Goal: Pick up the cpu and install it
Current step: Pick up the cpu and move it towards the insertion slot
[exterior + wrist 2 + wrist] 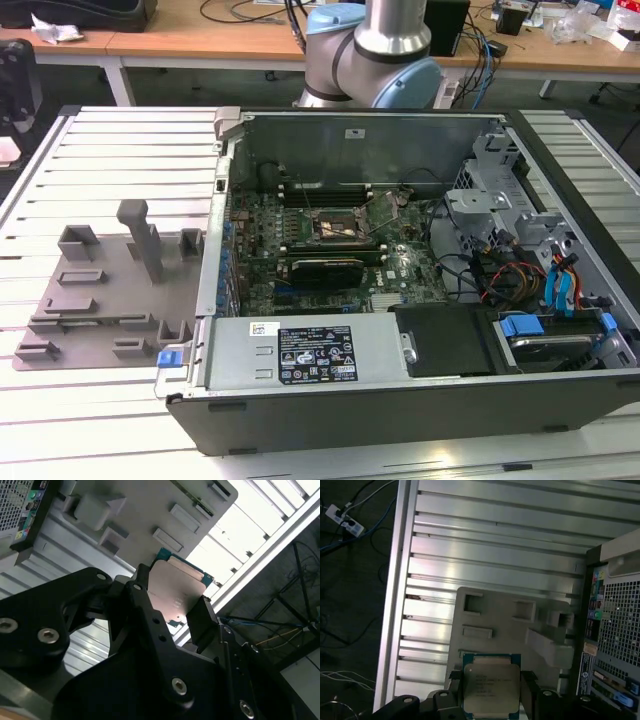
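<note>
The gripper is closed on the cpu, its two black fingers pressed against opposite edges of the chip so that the gap between them is just the chip's width. In the first wrist view the gripper shows the same hold, with the cpu facing the camera by its silvery metal top and a thin green rim of its board showing along the far edge. The chip sits square between the fingers and is touched by nothing else. Beyond it lies the grey tray, apart from the chip, its raised blocks and shallow pockets showing; in the second wrist view the same grey tray lies past the chip's far edge. The tray rests on the slatted metal table. Beside the tray stands the rear panel of the computer case, perforated and set with ports. In the exterior view the grey tray lies on the table at the exterior view's left of the open computer case, just beside its wall. Inside the case, on the motherboard, is the square socket with its metal frame. The robot arm rises behind the case.
</note>
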